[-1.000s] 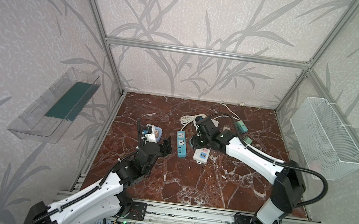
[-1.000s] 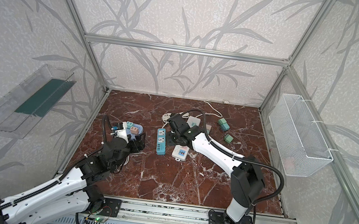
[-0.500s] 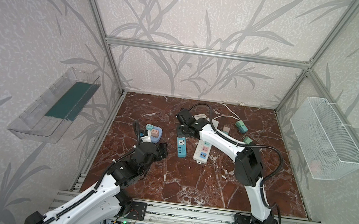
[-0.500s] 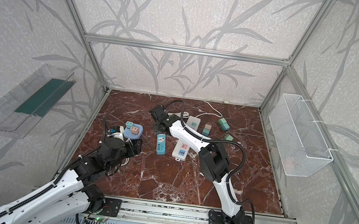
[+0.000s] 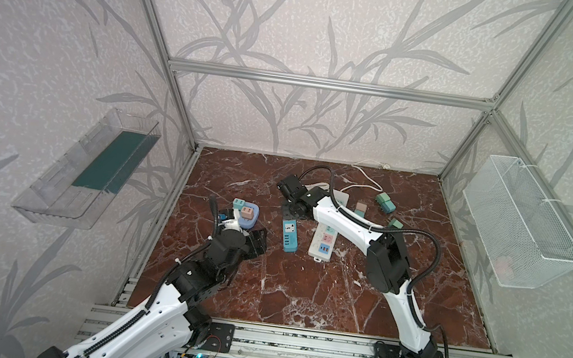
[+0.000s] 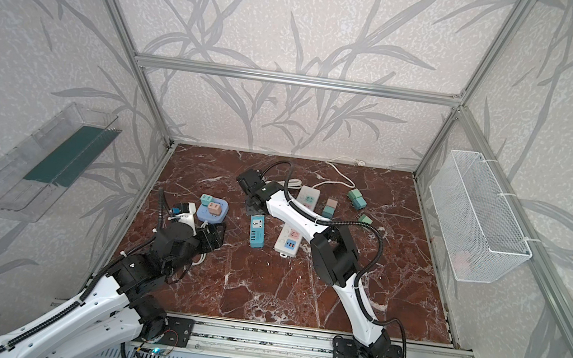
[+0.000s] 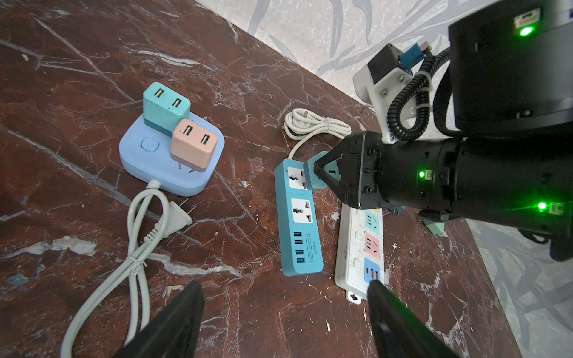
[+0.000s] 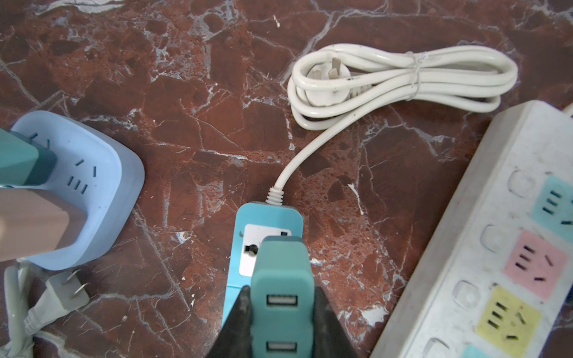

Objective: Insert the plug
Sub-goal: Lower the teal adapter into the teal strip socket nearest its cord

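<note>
Both top views show the right gripper [image 5: 291,211] at the cord end of the blue rectangular plastic power strip [image 5: 289,236]. Left wrist: the left gripper [image 7: 283,283] is spread and empty, with the strip ahead of it. Right wrist: the right gripper clenches the teal two-port USB charger plug [image 8: 280,279] over the strip's end socket.

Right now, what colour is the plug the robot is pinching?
Teal; the right wrist view shows the plug best.

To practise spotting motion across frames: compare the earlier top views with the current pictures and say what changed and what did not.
The right end effector, shut on the teal adapter, swung left from beside the white strip to the cable end of the blue strip, its elbow lowering. The left end effector, open, drew back slightly. Both strips and the light-blue hub stayed put.
</note>
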{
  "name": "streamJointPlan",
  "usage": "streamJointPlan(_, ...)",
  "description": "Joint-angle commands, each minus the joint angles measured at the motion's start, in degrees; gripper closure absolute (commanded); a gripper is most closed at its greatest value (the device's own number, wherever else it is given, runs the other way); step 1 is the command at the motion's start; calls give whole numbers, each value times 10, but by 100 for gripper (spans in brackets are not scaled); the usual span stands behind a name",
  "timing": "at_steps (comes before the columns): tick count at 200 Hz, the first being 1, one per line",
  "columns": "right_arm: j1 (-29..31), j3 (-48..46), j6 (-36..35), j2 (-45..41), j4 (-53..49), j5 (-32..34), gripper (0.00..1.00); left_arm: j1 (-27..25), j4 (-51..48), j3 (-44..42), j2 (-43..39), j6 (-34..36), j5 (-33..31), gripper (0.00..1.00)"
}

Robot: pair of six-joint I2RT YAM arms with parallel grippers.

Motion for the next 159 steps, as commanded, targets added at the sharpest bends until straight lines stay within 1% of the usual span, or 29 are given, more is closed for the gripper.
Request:
streamJointPlan(1, -6, 12, 13, 12, -19, 1, 100, 1, 9, -5, -5, -9, 0, 17)
streamJointPlan(78, -14, 16, 19, 30, -15, -8, 100, 2, 18, -10, -5, -9, 5, 17)
streamJointPlan(103, -13, 22, 20, 42, -43, -13, 100, 2, 19, -10, -7, -8, 5, 17)
streamJointPlan(126, -10, -8, 19, 32, -50, -23, 100, 2, 19, -12, -10, -8, 5, 17)
streamJointPlan(159, -5, -70, 10, -12, -47, -35, 100, 2, 20, -13, -13, -6, 7, 17)
